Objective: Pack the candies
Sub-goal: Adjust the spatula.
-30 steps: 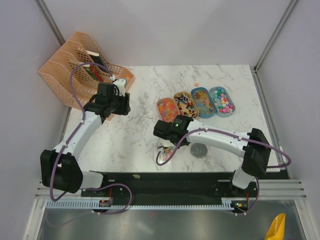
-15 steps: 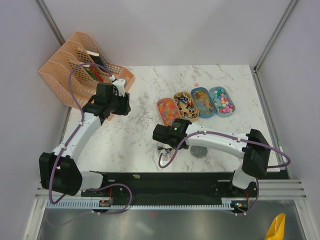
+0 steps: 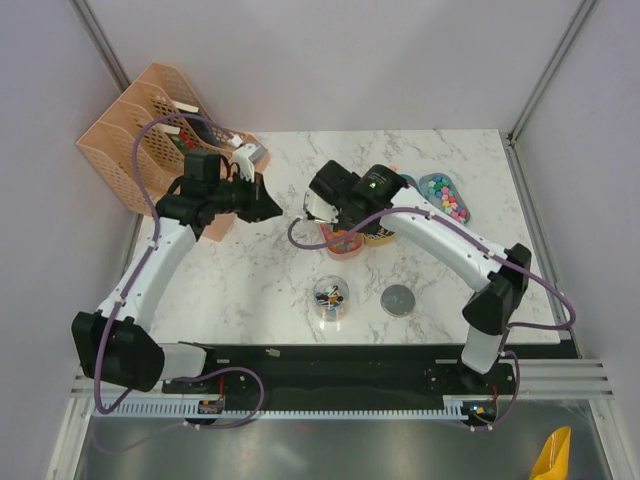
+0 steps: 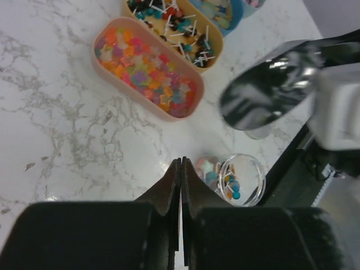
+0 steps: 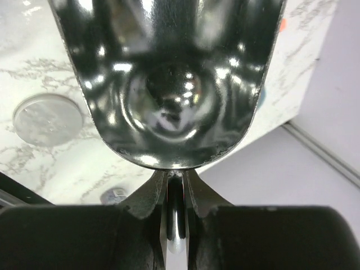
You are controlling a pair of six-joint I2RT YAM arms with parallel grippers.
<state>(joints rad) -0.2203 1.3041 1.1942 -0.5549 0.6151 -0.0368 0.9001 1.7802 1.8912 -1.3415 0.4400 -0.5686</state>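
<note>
The candies fill several oval trays: a pink tray (image 4: 147, 68) of pastel bits, an orange tray (image 4: 179, 25) of dark wrapped pieces, and a far-right tray (image 3: 447, 200) of round coloured balls. A few candies (image 3: 330, 293) lie in a small clear jar (image 4: 241, 180) near the front. My right gripper (image 5: 175, 183) is shut on the handle of a metal scoop (image 5: 169, 84), whose bowl is empty, and hovers over the pink tray (image 3: 340, 240). My left gripper (image 4: 181, 169) is shut on nothing, above the table left of the trays (image 3: 260, 195).
The jar's grey lid (image 3: 397, 299) lies on the marble to the right of the jar. An orange mesh file rack (image 3: 150, 130) stands at the back left corner, behind the left arm. White walls close in the back and sides.
The right arm lifted the scoop from the jar and carried it back to the trays. The left gripper closed and swung right, away from the file rack.
</note>
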